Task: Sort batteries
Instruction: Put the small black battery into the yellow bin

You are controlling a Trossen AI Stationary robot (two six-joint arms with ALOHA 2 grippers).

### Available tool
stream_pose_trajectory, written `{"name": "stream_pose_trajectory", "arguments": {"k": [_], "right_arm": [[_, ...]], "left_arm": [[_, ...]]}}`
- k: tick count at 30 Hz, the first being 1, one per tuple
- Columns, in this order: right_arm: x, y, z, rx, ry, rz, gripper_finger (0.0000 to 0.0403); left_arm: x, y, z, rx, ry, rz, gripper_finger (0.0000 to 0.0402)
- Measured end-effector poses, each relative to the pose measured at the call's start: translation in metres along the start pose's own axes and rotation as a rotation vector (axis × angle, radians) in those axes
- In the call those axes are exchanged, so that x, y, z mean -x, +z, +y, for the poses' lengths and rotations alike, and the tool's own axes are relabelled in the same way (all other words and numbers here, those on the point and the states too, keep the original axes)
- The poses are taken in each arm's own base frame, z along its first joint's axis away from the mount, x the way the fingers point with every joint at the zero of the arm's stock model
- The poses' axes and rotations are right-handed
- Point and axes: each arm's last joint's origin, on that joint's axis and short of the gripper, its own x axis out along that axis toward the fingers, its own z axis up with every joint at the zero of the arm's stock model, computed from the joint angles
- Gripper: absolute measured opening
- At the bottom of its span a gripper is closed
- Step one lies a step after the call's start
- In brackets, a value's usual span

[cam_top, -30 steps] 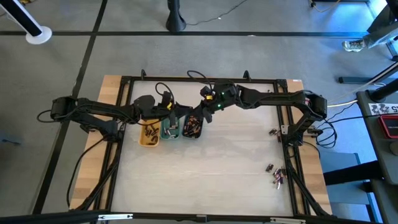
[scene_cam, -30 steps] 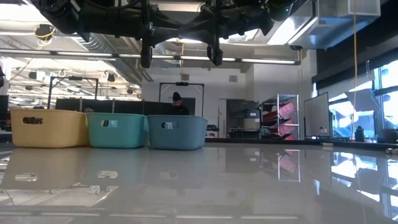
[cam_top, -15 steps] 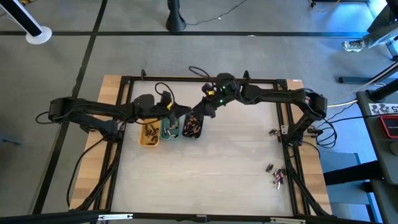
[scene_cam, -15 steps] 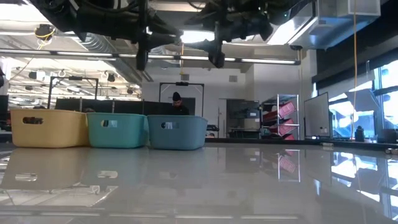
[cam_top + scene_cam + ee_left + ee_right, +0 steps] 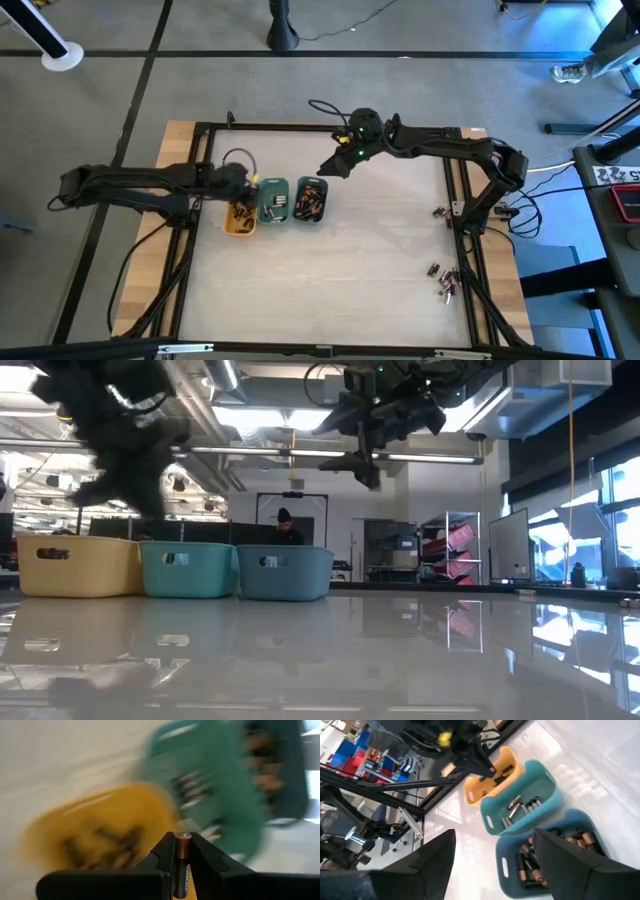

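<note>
Three small trays stand in a row at the table's far left: yellow (image 5: pixel 239 216), green (image 5: pixel 273 201) and grey-blue (image 5: pixel 310 200), each with several batteries inside. My left gripper (image 5: pixel 245 186) hovers over the yellow tray (image 5: pixel 100 835), shut on a battery (image 5: pixel 181 865) with a copper end and a black body. My right gripper (image 5: pixel 330 168) stands open and empty, up in the air behind the grey-blue tray (image 5: pixel 550 855). More batteries (image 5: pixel 445 282) lie loose at the table's right edge. My left gripper pinches the battery's black body (image 5: pixel 181 872) between its two fingers. The battery lies along the fingers, its copper end (image 5: pixel 182 841) sticking out past the fingertips. The fingers slant down from the table's left. The battery is lifted clear, above the yellow tray.
A black frame (image 5: pixel 330 128) runs round the white table top. A few loose batteries (image 5: pixel 439 211) lie by the right arm's base. The wide near and middle part of the table (image 5: pixel 330 280) is free room. Beyond the table, a person (image 5: pixel 286 520) sits far back in the room.
My left gripper has drawn back toward the table's left edge, from over the green tray to over the yellow one, and tipped steeply downward with the battery. My right gripper has opened and pulled away from the grey-blue tray toward the far edge.
</note>
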Motion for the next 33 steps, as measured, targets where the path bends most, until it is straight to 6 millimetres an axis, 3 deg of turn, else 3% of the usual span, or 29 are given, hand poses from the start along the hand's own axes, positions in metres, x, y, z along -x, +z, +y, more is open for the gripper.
{"name": "stream_pose_trajectory", "arguments": {"k": [7,20,26,33], "right_arm": [[0.000,0.001,0.000,0.021,-0.016,-0.012,0.0264],[0.000,0.000,0.000,0.025,-0.016,-0.009,0.0264],[0.000,0.000,-0.001,0.020,-0.018,-0.003,0.0264],[0.006,-0.002,-0.009,-0.030,-0.046,0.038,0.0264]], "left_arm": [[0.000,-0.009,0.007,0.061,0.144,-0.048,0.0028],[-0.005,-0.007,0.008,0.008,0.184,-0.043,0.0112],[-0.005,-0.006,0.006,-0.014,0.162,-0.050,0.0123],[0.006,0.007,-0.018,-0.171,-0.037,-0.165,0.0116]]}}
